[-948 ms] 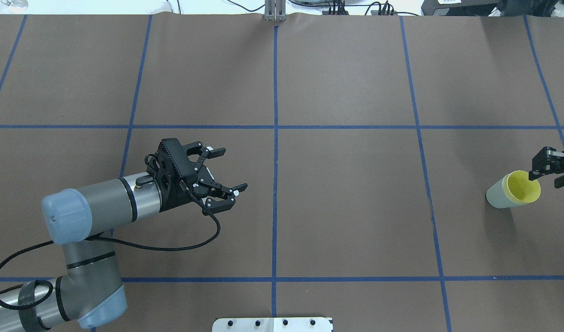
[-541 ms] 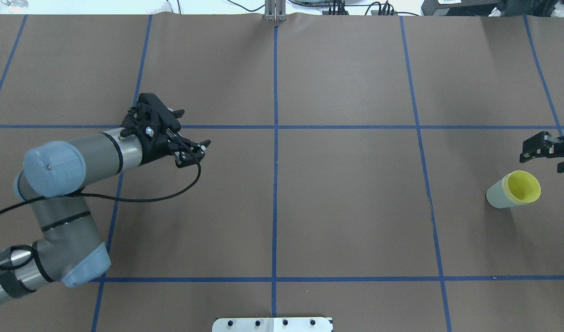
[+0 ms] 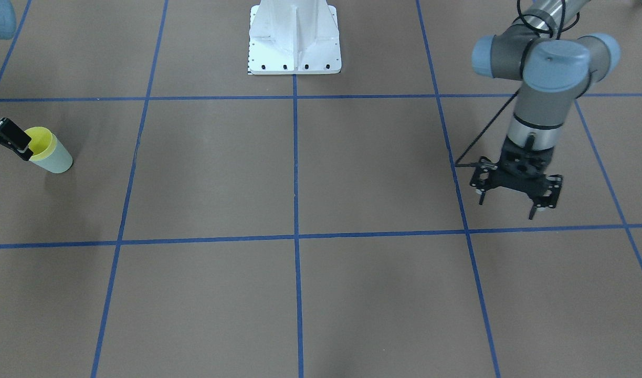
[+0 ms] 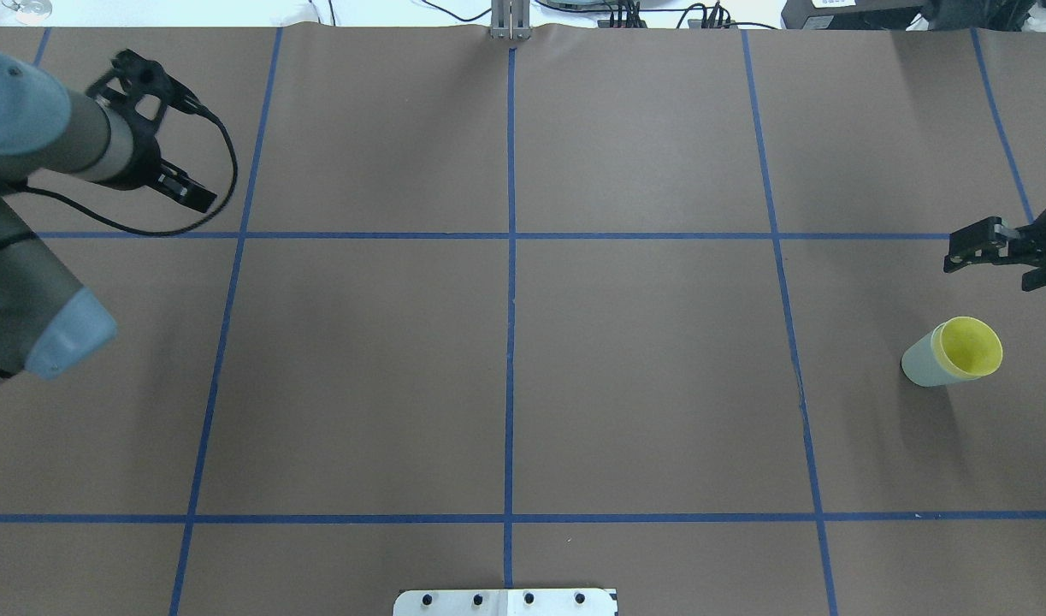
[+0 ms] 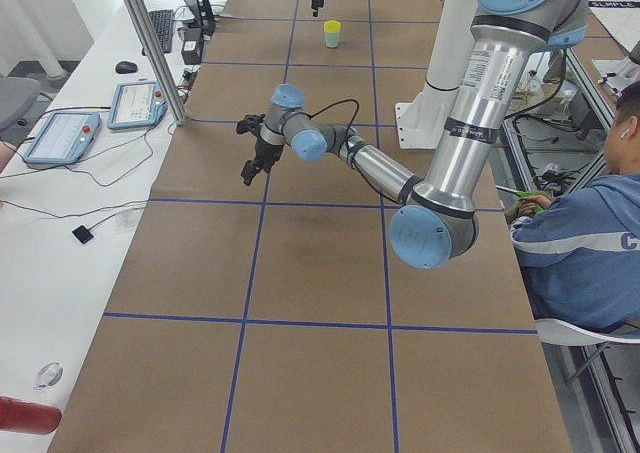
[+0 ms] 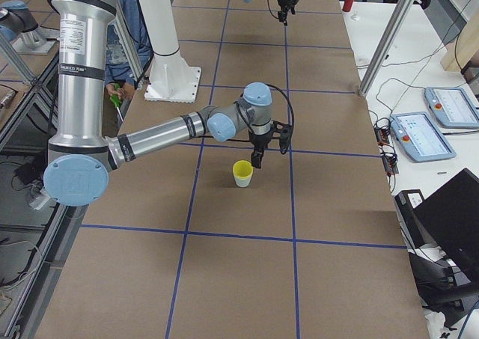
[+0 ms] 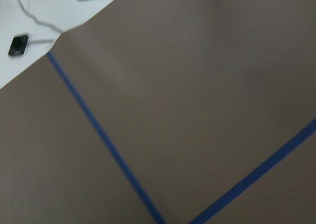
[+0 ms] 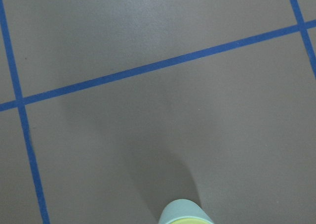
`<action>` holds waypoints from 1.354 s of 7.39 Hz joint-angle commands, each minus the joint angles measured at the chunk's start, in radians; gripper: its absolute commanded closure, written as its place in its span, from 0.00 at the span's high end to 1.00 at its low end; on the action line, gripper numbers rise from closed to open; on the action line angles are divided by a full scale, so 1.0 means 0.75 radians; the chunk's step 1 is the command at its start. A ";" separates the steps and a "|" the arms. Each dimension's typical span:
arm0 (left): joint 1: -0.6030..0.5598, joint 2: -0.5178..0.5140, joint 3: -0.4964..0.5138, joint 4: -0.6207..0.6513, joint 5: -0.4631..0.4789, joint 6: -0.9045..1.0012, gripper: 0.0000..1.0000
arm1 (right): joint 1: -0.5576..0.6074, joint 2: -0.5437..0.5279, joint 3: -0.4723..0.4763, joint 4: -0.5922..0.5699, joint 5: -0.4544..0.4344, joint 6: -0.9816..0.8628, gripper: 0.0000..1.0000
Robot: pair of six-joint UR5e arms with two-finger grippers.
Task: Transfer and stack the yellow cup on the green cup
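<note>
Table (image 4: 642, 385): brown cover, blue tape grid.
The green cup (image 4: 916, 365) stands upright on it, near the right gripper (image 4: 993, 267).

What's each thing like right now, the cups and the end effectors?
yellow cup: upright, nested inside the green cup.
green cup: upright, with the yellow cup inside it.
left end effector: open, empty.
right end effector: open, empty, apart from the cups.

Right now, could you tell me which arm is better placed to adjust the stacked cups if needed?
Right. The right end effector hovers open near the yellow cup nested in the green cup; the left end effector is far across the table.
</note>
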 commanded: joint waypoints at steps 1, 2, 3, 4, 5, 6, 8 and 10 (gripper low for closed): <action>-0.250 0.006 0.000 0.255 -0.298 -0.004 1.00 | 0.069 0.038 -0.009 -0.012 0.001 -0.061 0.99; -0.367 0.014 0.004 0.329 -0.487 0.004 1.00 | 0.125 0.034 -0.019 -0.029 0.017 -0.199 0.99; -0.406 0.040 -0.008 0.325 -0.641 0.008 1.00 | 0.174 0.034 -0.025 -0.071 0.027 -0.300 0.99; -0.571 0.166 -0.099 0.313 -0.658 0.010 1.00 | 0.225 0.044 -0.040 -0.124 0.028 -0.428 0.99; -0.637 0.240 -0.169 0.283 -0.648 0.015 1.00 | 0.276 0.046 -0.050 -0.159 0.054 -0.539 0.99; -0.695 0.306 -0.176 0.292 -0.642 0.207 1.00 | 0.331 0.044 -0.070 -0.172 0.078 -0.633 0.99; -0.697 0.463 -0.127 0.288 -0.618 0.364 1.00 | 0.354 0.042 -0.109 -0.170 0.107 -0.679 0.99; -0.693 0.480 -0.011 0.276 -0.587 0.336 1.00 | 0.403 0.042 -0.158 -0.176 0.109 -0.767 0.99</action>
